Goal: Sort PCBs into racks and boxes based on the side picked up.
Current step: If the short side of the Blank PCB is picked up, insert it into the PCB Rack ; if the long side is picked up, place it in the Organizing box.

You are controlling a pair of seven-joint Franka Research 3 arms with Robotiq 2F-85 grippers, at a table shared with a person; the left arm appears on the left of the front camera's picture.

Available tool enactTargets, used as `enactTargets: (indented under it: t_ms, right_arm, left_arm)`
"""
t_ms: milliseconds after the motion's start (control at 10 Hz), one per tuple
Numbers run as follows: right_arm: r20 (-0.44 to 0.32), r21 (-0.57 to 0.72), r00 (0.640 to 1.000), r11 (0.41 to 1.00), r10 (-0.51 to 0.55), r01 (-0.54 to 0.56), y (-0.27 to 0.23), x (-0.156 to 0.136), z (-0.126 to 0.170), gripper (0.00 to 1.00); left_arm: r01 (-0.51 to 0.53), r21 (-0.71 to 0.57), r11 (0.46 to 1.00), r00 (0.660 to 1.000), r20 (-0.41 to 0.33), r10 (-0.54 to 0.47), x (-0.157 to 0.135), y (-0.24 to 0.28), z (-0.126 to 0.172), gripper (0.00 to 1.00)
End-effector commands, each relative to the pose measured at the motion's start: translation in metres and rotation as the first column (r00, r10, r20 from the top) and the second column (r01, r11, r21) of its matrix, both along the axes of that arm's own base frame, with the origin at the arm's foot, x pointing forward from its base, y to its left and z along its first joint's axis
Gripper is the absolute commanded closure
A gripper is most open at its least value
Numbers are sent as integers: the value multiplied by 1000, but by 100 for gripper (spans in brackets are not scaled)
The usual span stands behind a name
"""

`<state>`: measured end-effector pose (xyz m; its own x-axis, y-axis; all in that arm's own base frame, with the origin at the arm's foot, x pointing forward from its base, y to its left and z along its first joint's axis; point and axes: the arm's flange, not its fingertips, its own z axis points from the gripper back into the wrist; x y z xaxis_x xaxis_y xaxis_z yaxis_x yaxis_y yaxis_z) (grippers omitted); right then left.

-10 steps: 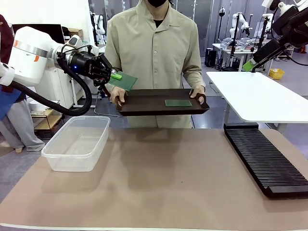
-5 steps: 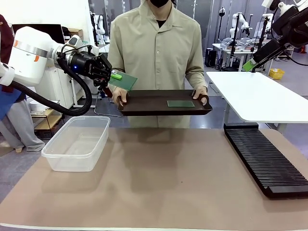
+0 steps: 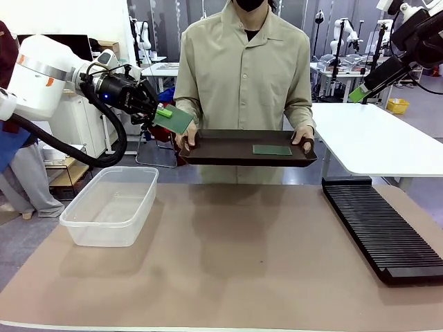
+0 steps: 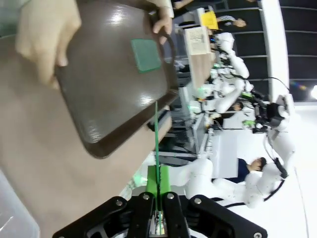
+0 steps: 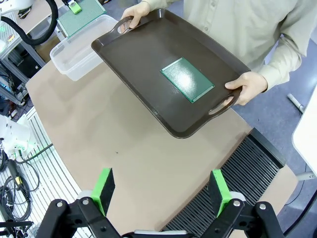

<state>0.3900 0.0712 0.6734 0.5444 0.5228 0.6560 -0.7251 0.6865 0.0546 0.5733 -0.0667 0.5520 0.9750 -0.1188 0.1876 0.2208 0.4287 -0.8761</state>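
Left tool point(image 3: 163, 111) grips one thin green rectangular circuit board point(image 3: 175, 120) by its edge, aloft beside the dark brown handled tray point(image 3: 228, 158) a person holds; second green board point(image 5: 187, 79) lies flat on that tray; right tool point(image 5: 162, 187) stands wide, empty; clear plastic tub point(image 3: 104, 232) sits bench-left, long black slotted rack point(image 3: 384, 228) bench-right; board print too small to read.

From the left wrist the PCB point(image 4: 157, 144) shows edge-on, neither face readable, and the tub point(image 4: 12, 213) is cut by the bottom-left corner. From the right wrist the tray point(image 5: 148, 59) covers one end of the tub; the rack point(image 5: 242, 163), at the right edge of the desk point(image 5: 99, 124), runs out of frame. In front the tray half hides the person's hands point(image 3: 304, 140); the right arm point(image 3: 412, 38) is cut off top right.
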Motion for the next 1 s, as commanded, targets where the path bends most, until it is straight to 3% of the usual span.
enactTargets:
  t_ms: [0, 300, 900]
  right_arm:
    - [-4, 0, 1000, 1000, 2, -2, 1, 0, -2, 0]
    - [-4, 0, 1000, 1000, 2, -2, 1, 0, -2, 0]
    - [-4, 0, 1000, 1000, 2, -2, 1, 0, -2, 0]
  left_arm:
    - [-86, 175, 981, 996, 49, 79, -17, -5, 9, 98]
    - [-148, 353, 924, 987, 114, 115, -33, -4, 10, 98]
    - [-289, 553, 781, 957, 175, 230, -39, 16, -16, 98]
